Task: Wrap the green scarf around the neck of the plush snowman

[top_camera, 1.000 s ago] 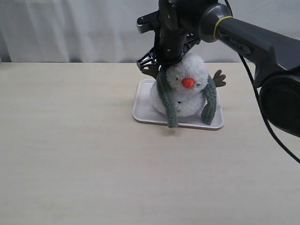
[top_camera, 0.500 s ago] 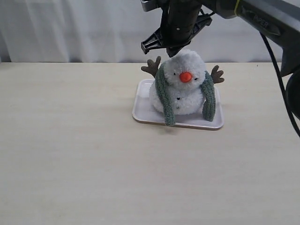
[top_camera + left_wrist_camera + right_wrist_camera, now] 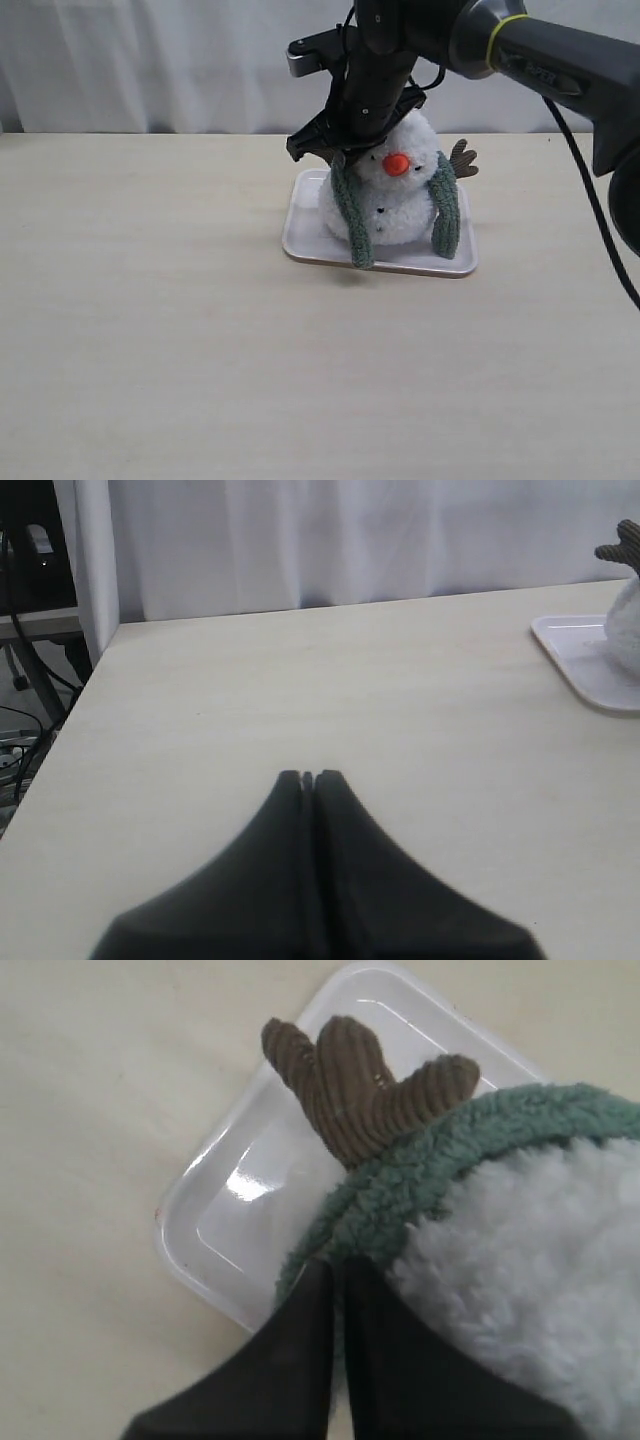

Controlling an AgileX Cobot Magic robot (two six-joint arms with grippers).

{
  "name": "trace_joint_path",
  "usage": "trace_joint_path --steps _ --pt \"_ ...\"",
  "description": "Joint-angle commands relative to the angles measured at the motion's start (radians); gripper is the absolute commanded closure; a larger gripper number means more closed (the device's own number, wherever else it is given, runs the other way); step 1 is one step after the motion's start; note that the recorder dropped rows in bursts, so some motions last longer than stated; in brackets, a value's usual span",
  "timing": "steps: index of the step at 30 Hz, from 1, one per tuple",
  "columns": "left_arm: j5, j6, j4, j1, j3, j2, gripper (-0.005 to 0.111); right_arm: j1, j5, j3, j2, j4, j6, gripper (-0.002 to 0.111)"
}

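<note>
- Grey-green plush is draping the back of the plush snowman's (image 3: 405, 205) neck: the green scarf (image 3: 352, 215) is hanging with both ends down the front, one on each side of the orange nose, not yet crossed.
- The snowman is sitting upright on a white tray (image 3: 300, 238) in the upper centre of the exterior frame, on a pale wooden table (image 3: 150, 300).
- The right gripper (image 3: 340, 155) is reaching down to the snowman's frame-left shoulder with its jaws closed tight. Its tips are touching the scarf's edge beside a brown twig arm (image 3: 350, 1080); whether any pile is pinched between them cannot be told.
- The left gripper (image 3: 308, 778), jaws also together and holding nothing, is hovering over bare table, well apart from the tray.
- The scarf's frame-left end is running top to bottom just below the right gripper. That arm is therefore looking the nearer one to carry the end across the chest toward frame right, under the nose.
</note>
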State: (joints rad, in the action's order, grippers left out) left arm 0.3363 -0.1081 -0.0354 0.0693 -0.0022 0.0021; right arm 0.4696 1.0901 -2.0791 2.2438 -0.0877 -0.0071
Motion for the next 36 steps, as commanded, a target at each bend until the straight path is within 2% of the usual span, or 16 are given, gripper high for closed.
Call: trace_joint_path --steps 1,12,21,24,27,30,32,33,35,36 --pt "-0.013 0.005 -0.003 -0.004 0.002 -0.002 0.107 -0.002 -0.084 0.057 -0.008 0.002 -0.006 0.104" --pt "-0.013 0.005 -0.003 -0.004 0.002 -0.002 0.107 -0.002 -0.066 0.066 -0.013 0.001 -0.015 0.104" --pt "-0.011 0.005 -0.003 -0.004 0.002 -0.002 0.107 -0.002 -0.056 0.084 -0.175 0.000 -0.031 0.104" --pt "-0.011 0.005 -0.003 -0.004 0.002 -0.002 0.107 -0.005 -0.091 0.168 -0.280 -0.076 0.021 0.104" --pt "-0.011 0.005 -0.003 -0.004 0.002 -0.002 0.107 -0.011 -0.166 0.360 -0.408 -0.216 0.171 0.104" --pt "-0.011 0.005 -0.003 -0.004 0.002 -0.002 0.107 -0.059 -0.185 0.511 -0.500 -0.205 0.180 0.092" --pt "-0.011 0.005 -0.003 -0.004 0.002 -0.002 0.107 -0.114 -0.211 0.661 -0.554 -0.205 0.180 0.074" --pt "-0.011 0.005 -0.003 -0.004 0.002 -0.002 0.107 -0.137 -0.239 0.715 -0.566 -0.205 0.180 0.068" --pt "-0.011 0.005 -0.003 -0.004 0.002 -0.002 0.107 -0.181 -0.388 0.851 -0.571 -0.175 0.180 0.056" --pt "-0.011 0.005 -0.003 -0.004 0.002 -0.002 0.107 -0.195 -0.522 0.925 -0.569 -0.144 0.180 0.052"
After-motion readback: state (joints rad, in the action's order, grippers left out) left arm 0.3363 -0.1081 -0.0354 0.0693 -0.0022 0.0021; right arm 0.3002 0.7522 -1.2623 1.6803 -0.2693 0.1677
